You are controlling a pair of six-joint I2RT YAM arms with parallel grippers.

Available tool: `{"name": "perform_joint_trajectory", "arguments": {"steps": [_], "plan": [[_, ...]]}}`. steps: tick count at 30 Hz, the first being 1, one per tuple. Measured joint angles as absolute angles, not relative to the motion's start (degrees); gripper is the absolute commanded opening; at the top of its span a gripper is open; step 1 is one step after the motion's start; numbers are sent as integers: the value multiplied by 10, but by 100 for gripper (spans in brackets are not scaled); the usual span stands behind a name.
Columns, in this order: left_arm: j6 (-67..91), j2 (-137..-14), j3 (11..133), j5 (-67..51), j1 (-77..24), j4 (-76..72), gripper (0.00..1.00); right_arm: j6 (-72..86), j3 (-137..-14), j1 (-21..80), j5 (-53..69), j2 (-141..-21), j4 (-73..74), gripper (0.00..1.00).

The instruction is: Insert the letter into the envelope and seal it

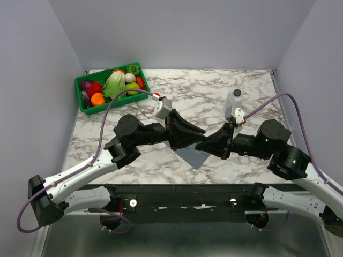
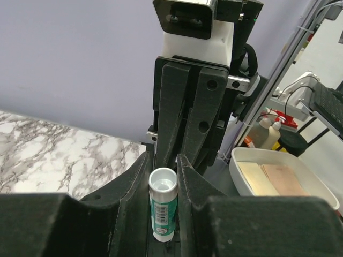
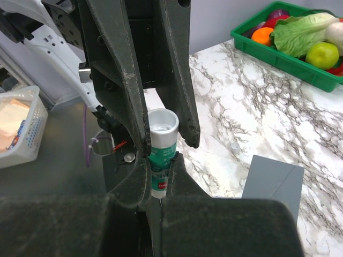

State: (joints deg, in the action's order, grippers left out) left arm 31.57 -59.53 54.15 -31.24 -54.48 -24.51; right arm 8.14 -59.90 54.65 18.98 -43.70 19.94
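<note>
Both grippers meet above the middle of the table on one uncapped green-and-white glue stick, standing upright with its open end up. My right gripper is shut on its lower part. My left gripper flanks the upper part, its fingers against both sides. The grey envelope lies flat on the marble under the grippers, its flap seam showing. The letter is out of view.
A green crate of toy vegetables stands at the back left. A white bottle stands at the back right. A small white cap lies on the marble near the envelope.
</note>
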Motion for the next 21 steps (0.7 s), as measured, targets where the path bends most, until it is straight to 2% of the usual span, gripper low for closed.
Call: {"name": "perform_joint_trajectory", "arguments": {"steps": [5, 9, 11, 12, 13, 17, 21], "plan": [[295, -599, 567, -217, -545, -172, 0, 91, -606, 547, 97, -460, 205, 1], [274, -658, 681, 24, -560, -35, 0, 127, -667, 549, -91, -551, 193, 1], [261, -697, 734, 139, -567, 4, 47, 152, -698, 552, -172, -607, 175, 1], [251, -720, 761, 190, -569, 24, 67, 159, -712, 553, -207, -632, 168, 1], [243, -736, 781, 228, -570, 37, 98, 162, -727, 555, -236, -655, 165, 1], [226, -765, 850, 320, -563, 65, 99, 175, -745, 543, -314, -696, 157, 1], [226, -713, 812, 321, -560, 51, 99, 175, -683, 544, -296, -660, 94, 1]]}}
